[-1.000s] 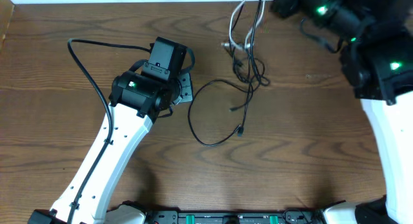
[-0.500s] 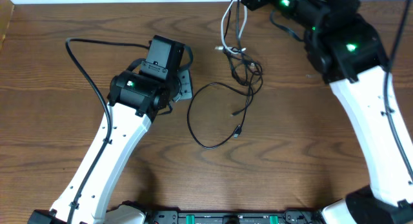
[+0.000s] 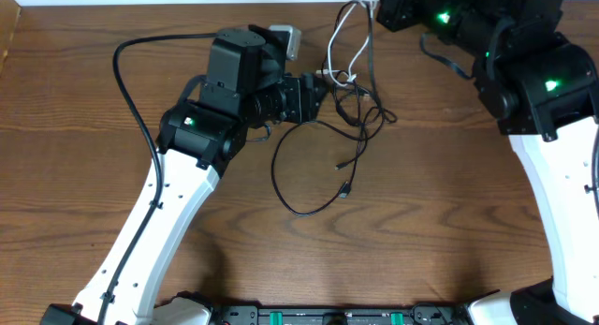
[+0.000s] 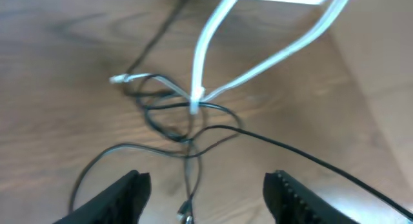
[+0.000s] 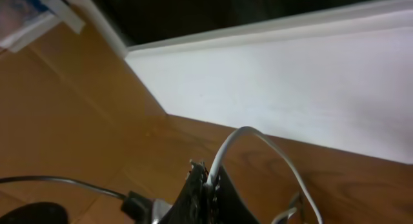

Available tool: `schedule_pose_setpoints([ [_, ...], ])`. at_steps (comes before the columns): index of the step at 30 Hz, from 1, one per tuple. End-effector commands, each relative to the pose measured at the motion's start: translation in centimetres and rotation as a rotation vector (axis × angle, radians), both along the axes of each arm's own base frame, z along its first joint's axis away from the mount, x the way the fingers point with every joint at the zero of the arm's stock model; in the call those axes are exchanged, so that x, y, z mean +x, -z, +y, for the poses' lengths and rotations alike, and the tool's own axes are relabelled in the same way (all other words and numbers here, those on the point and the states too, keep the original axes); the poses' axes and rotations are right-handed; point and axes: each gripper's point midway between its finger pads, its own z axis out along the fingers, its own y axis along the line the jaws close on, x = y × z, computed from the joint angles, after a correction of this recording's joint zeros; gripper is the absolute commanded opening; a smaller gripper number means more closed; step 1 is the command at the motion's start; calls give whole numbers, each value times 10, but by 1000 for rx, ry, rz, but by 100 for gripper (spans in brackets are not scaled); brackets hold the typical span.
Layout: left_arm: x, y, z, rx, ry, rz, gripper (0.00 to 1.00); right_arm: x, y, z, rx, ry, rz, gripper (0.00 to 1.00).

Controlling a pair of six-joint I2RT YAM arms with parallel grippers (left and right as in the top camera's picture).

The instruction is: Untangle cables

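Note:
The cables lie tangled at the far middle of the table. A white cable [image 3: 348, 36] loops from the knot [image 3: 351, 89] up to my right gripper [image 3: 376, 3], which is shut on it at the table's far edge. In the right wrist view the white cable [image 5: 257, 135] comes out between the shut fingertips [image 5: 208, 180]. Thin black cables [image 3: 288, 180] trail from the knot in a wide loop, ending in small plugs [image 3: 347, 188]. My left gripper [image 3: 320, 95] is open just left of the knot. In its wrist view the gripper [image 4: 208, 197] holds nothing, and the knot [image 4: 193, 109] lies ahead of it.
A thick black arm wire [image 3: 126, 77] arcs over the table's left half. A white wall [image 5: 290, 75] runs behind the table's far edge. A plug [image 4: 185, 214] lies on the wood between the left fingers [image 4: 122, 198].
My left gripper has swung up and right toward the knot and opened wider. My right arm has shifted along the far edge, still holding the white cable, and the tangle moved slightly.

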Motion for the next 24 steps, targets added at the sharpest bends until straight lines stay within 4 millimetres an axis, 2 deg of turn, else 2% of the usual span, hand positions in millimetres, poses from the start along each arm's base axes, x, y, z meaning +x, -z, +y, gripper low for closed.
schedule_pose_setpoints([
  [1,-15,-28,-4,-88,92,-48,68,-1,-5,-5,-2,7,-10,1],
  [5,-27,-61,-3,-146,111,-129,71,0,-5,-8,-3,13,-8,1],
  [9,-36,-79,-15,-211,115,-144,71,0,-4,-8,-3,13,-7,1],
  [12,-34,-76,-31,-216,128,-139,72,0,-4,-8,-3,13,-6,1],
  [13,-32,-72,-36,-211,125,-134,75,0,-4,-8,-4,13,-6,1],
  [18,-16,-51,-64,-185,94,-117,77,-2,2,-8,-13,13,18,1],
  [20,-12,-52,-72,-203,102,-131,77,-2,5,-8,-17,13,31,1],
  [24,-7,-64,-75,-247,93,-162,78,-3,9,-9,-24,13,47,1],
])
